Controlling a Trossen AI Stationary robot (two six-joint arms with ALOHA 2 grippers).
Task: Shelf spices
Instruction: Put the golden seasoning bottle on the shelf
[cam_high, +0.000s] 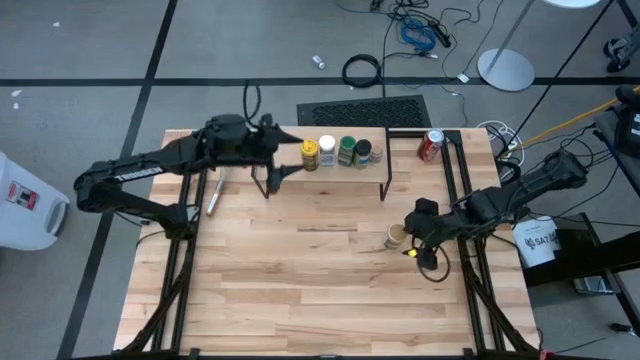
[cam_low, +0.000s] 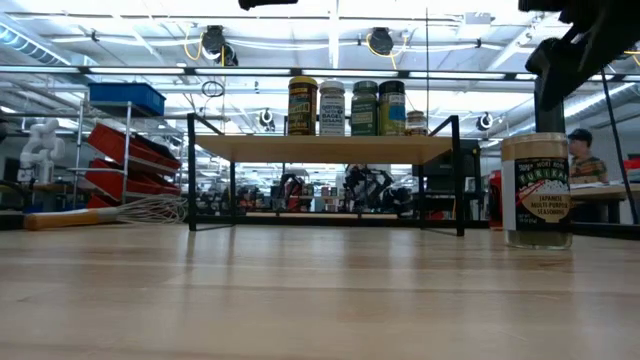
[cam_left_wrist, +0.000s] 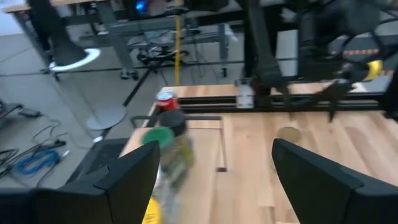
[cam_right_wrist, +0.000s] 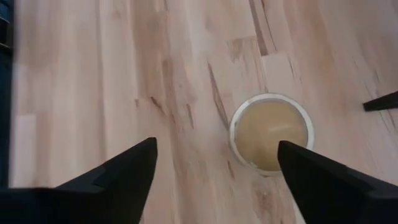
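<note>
The shelf (cam_high: 325, 165), a light-wood board on black legs (cam_low: 320, 148), stands at the table's far middle. Several spice jars (cam_high: 336, 151) stand in a row on its board (cam_low: 346, 107). My left gripper (cam_high: 297, 157) hovers open at the left end of that row, with the blurred jars (cam_left_wrist: 168, 152) just ahead of its fingers. One tan-lidded jar (cam_high: 397, 236) stands upright on the tabletop toward the right (cam_low: 537, 190). My right gripper (cam_right_wrist: 214, 168) is open above it, slanting down, the lid (cam_right_wrist: 270, 132) ahead of the fingers and toward one of them.
A red soda can (cam_high: 431, 145) stands on the table right of the shelf. A wire whisk (cam_high: 213, 195) lies to the shelf's left. Black rails (cam_high: 455, 180) run along the table's right side. Bare wood spreads over the near half of the table (cam_high: 320, 300).
</note>
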